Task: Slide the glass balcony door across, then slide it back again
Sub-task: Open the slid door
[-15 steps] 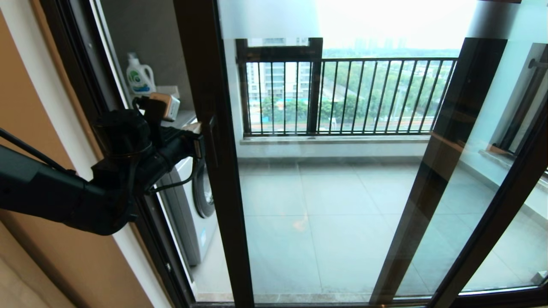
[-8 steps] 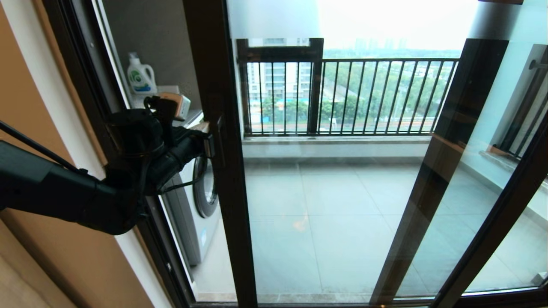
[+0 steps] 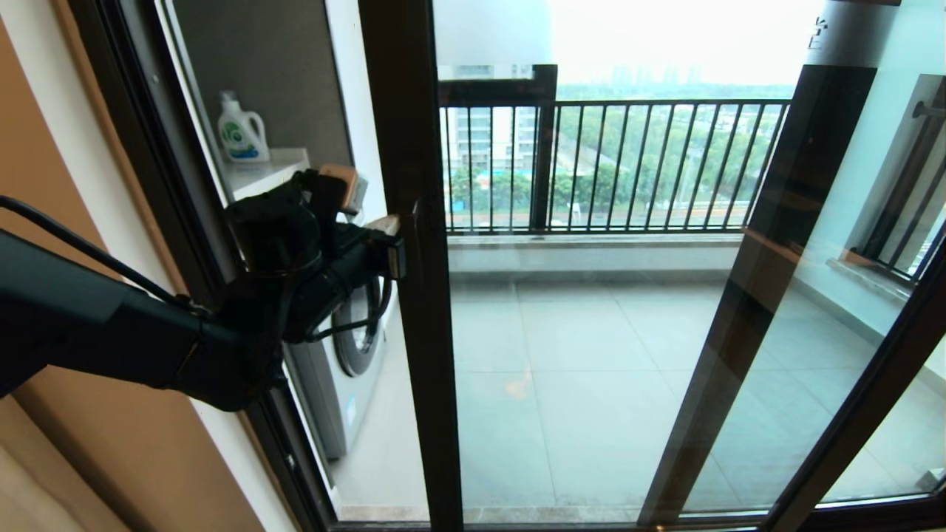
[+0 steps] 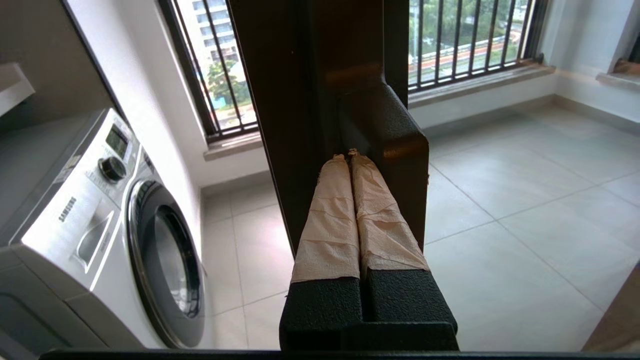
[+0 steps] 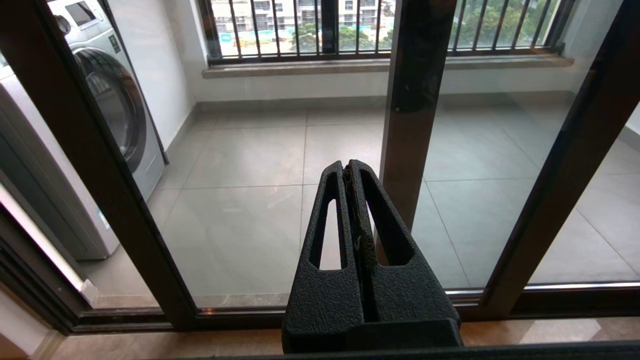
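Observation:
The glass balcony door (image 3: 411,310) is a tall clear pane in a dark brown frame, standing partly slid to the right. My left gripper (image 3: 397,247) is shut, and its tape-wrapped fingertips press against the door's upright edge frame beside the dark bar handle (image 4: 400,140). In the left wrist view the left gripper (image 4: 348,155) touches the frame (image 4: 295,100) with nothing held between the fingers. My right gripper (image 5: 348,167) is shut and empty, hanging low in front of the door's glass (image 5: 240,210), apart from it. It is outside the head view.
Through the gap stand a white washing machine (image 3: 347,355) and a detergent bottle (image 3: 240,133) on a shelf. A second dark door frame (image 3: 761,295) slants at the right. The balcony railing (image 3: 628,162) is behind the glass. A tan wall (image 3: 89,443) is at the left.
The door's edge frame has slid to the right, widening the gap on the left. My left gripper has travelled right with it, still against the frame.

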Controlling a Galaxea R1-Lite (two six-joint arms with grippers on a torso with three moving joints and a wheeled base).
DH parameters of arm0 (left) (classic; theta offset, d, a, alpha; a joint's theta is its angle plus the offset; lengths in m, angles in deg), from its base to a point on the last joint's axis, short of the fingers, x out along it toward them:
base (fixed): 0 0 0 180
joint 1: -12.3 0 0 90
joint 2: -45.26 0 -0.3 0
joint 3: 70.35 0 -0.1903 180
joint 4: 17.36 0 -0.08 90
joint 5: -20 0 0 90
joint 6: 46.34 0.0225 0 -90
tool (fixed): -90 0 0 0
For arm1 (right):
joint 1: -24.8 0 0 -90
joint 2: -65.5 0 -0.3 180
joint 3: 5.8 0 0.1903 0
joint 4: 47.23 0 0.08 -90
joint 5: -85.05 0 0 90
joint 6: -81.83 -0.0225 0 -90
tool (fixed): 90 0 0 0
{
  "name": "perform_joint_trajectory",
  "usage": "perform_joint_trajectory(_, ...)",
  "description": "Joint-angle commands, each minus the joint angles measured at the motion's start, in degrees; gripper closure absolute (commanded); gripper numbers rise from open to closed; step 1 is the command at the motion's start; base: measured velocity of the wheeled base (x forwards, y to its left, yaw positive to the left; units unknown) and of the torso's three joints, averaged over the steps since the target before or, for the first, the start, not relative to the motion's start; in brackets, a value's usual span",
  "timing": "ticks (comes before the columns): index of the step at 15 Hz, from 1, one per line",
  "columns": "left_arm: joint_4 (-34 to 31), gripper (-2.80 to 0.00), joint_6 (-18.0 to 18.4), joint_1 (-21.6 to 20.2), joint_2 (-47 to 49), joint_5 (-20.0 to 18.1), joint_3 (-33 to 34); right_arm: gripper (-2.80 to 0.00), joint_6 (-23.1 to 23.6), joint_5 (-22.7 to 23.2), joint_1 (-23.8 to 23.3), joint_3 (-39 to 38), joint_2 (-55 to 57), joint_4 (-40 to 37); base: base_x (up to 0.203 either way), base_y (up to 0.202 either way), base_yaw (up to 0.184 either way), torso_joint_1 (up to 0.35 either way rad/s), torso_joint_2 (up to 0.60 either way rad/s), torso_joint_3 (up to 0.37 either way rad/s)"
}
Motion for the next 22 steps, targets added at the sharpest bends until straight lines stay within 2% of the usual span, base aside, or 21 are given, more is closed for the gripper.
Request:
perform_joint_trajectory(1, 0.50, 0.00, 0.33, 1.27, 1.52, 2.05, -1.32, 0.00, 0.04, 0.04, 0.01, -0.53, 0.05, 0.05, 0.000, 0.000, 0.000, 0.000, 0.00, 0.000)
perform_joint_trajectory(3, 0.66, 0.00, 1.81, 3.30, 3.03, 4.10, -2.80, 0.00, 0.04, 0.04, 0.01, -0.53, 0.05, 0.05, 0.000, 0.000, 0.000, 0.000, 0.00, 0.000)
perform_joint_trajectory(10, 0.67, 0.00, 1.94, 5.62, 4.10, 4.37, -4.09, 0.00, 0.04, 0.04, 0.01, -0.53, 0.05, 0.05, 0.000, 0.000, 0.000, 0.000, 0.00, 0.000)
perform_joint_trajectory(17, 0.86, 0.00, 2.07, 5.60, 3.74, 6.30, -3.50, 0.00, 0.04, 0.04, 0.01, -0.53, 0.05, 0.05, 0.000, 0.000, 0.000, 0.000, 0.00, 0.000)
perform_joint_trajectory(19, 0.76, 0.00, 1.84, 3.65, 1.80, 6.16, -1.89, 0.00, 0.04, 0.04, 0.01, -0.53, 0.05, 0.05, 0.000, 0.000, 0.000, 0.000, 0.00, 0.000)
perform_joint_trajectory(22, 0.61, 0.00, 0.84, -3.93, -4.44, 5.24, 4.34, 0.00, 0.04, 0.04, 0.01, -0.53, 0.05, 0.05, 0.000, 0.000, 0.000, 0.000, 0.00, 0.000)
